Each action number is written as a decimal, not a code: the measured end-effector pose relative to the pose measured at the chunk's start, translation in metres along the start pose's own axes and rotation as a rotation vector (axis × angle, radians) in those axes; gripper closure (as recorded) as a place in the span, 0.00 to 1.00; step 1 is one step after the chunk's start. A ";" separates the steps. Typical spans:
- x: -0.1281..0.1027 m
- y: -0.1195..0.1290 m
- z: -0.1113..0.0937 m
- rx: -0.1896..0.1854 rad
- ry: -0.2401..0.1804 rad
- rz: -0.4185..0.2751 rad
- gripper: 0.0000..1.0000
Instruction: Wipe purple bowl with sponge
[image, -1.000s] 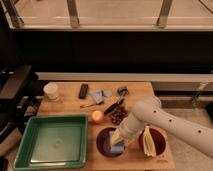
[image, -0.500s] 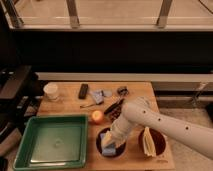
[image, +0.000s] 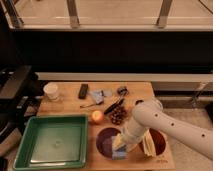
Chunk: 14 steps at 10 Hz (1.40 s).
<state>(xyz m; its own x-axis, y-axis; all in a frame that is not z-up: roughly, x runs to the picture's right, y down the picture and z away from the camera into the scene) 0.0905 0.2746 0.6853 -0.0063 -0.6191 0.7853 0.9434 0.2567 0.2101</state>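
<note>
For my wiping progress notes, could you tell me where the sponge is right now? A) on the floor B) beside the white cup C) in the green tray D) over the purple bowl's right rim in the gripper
D: the gripper holds the light-blue sponge over the purple bowl's right rim.

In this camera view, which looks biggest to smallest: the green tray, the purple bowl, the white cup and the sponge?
1. green tray
2. purple bowl
3. white cup, though it stands farther back
4. sponge, held in the gripper over the bowl's right rim
</note>
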 end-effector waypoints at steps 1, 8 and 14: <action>0.011 0.002 -0.006 -0.021 0.005 -0.006 0.90; 0.032 -0.040 0.014 -0.019 -0.022 -0.118 0.90; 0.007 -0.002 0.010 -0.058 -0.032 -0.014 0.90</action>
<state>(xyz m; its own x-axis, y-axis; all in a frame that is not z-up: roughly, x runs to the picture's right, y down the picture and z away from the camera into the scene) 0.0855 0.2777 0.6964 -0.0294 -0.5977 0.8012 0.9608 0.2042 0.1877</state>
